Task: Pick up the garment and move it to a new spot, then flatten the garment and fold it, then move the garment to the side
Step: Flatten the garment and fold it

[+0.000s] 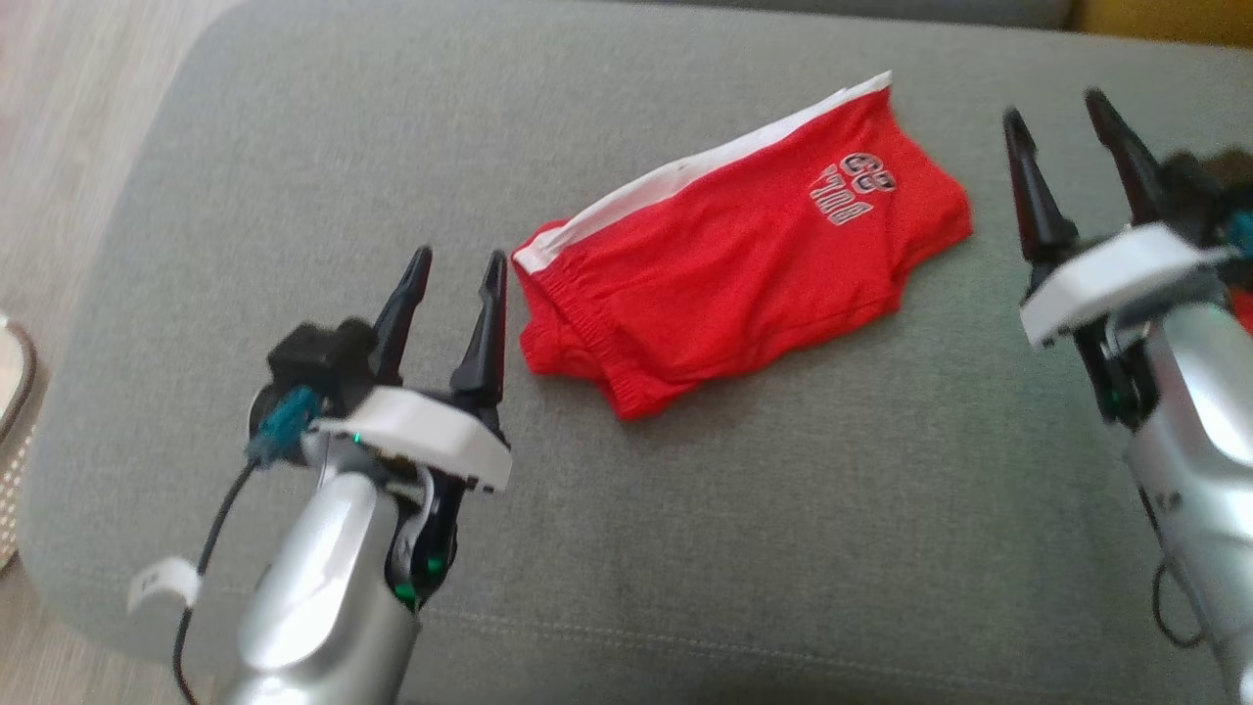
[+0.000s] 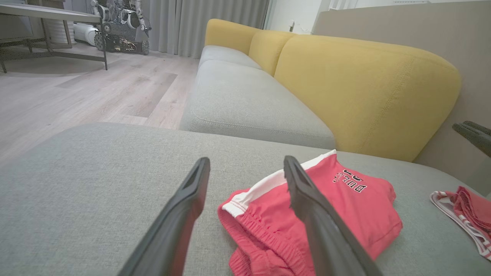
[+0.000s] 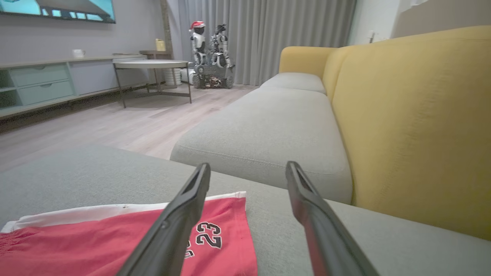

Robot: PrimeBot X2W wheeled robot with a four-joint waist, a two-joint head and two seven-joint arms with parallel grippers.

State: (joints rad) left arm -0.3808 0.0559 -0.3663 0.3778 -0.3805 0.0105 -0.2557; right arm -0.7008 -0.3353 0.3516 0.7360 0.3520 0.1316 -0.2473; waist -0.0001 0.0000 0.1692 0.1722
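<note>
The garment [image 1: 744, 255] is a pair of red shorts with a white side stripe and printed lettering, lying folded on the grey sofa cushion [image 1: 685, 509]. My left gripper [image 1: 455, 269] stands open just left of its waistband end, nothing between the fingers. My right gripper [image 1: 1062, 113] is open to the right of the leg end, clear of the cloth. In the left wrist view the garment [image 2: 345, 203] lies ahead and to the right of the left gripper [image 2: 247, 165]. From the right wrist, the garment [image 3: 107, 237] lies low on the left, under the open right gripper [image 3: 248, 168].
A second red and white cloth [image 2: 466, 214] lies further right on the cushion. A yellow backrest [image 2: 364, 88] bounds the far side. A pale basket [image 1: 15, 431] stands on the floor at the left. Another robot [image 3: 209, 57] and a round table [image 3: 153, 65] are across the room.
</note>
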